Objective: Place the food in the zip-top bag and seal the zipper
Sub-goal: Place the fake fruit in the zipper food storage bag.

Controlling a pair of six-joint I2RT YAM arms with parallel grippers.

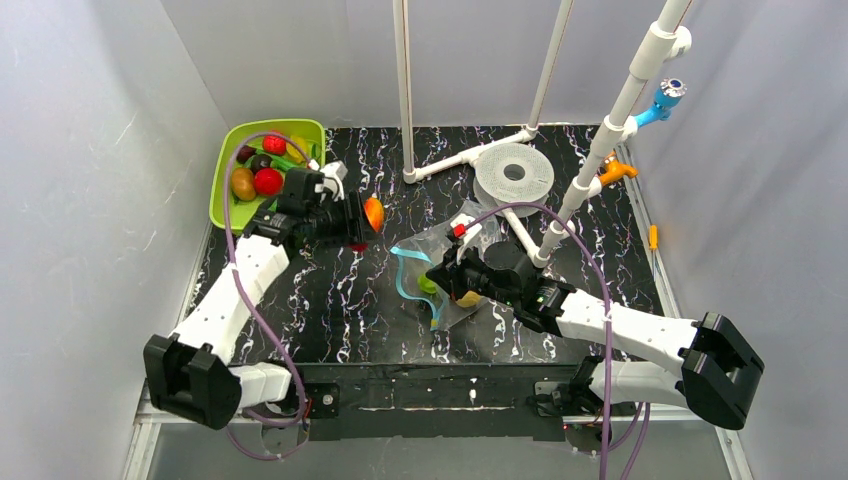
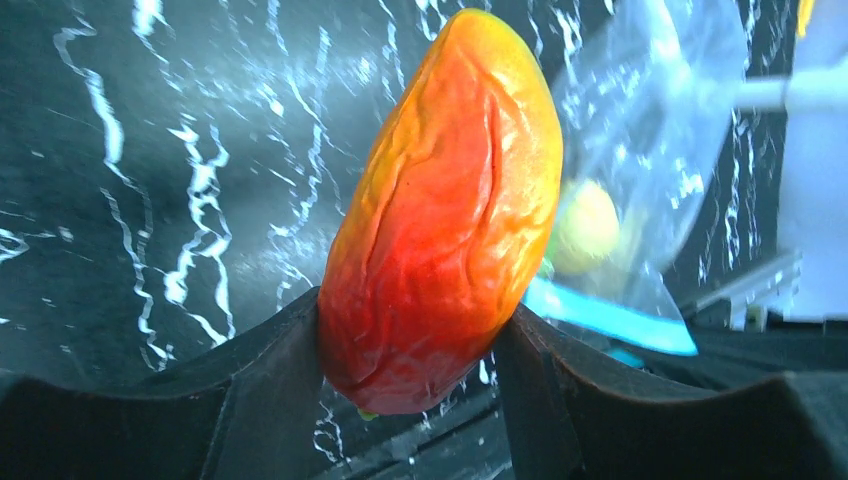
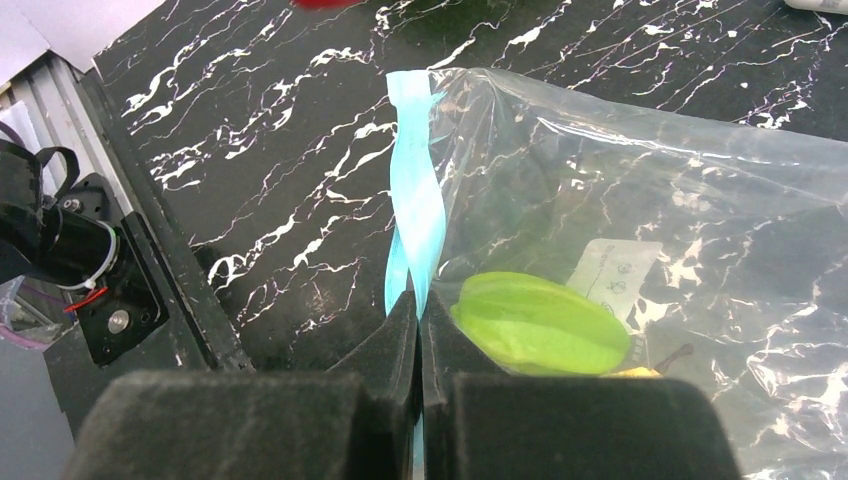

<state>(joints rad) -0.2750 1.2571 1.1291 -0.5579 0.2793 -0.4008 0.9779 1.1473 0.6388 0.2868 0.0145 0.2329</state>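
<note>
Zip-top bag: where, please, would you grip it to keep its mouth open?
Probably the light-blue zipper, edge-on from over the bag's body, as the right pincer does: it stands up as a thin band, while the rest of the bag is slack.

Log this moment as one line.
left gripper: holding orange-red fruit | right gripper: pinching zipper | zip-top bag: green fruit inside

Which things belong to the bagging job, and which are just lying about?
Job: zip-top bag, zipper pinched by right gripper, orange-red fruit in left gripper, green fruit in bag, lime-green tray.
Lying about: white spool, pipe frame, blue clip, orange clip.
</note>
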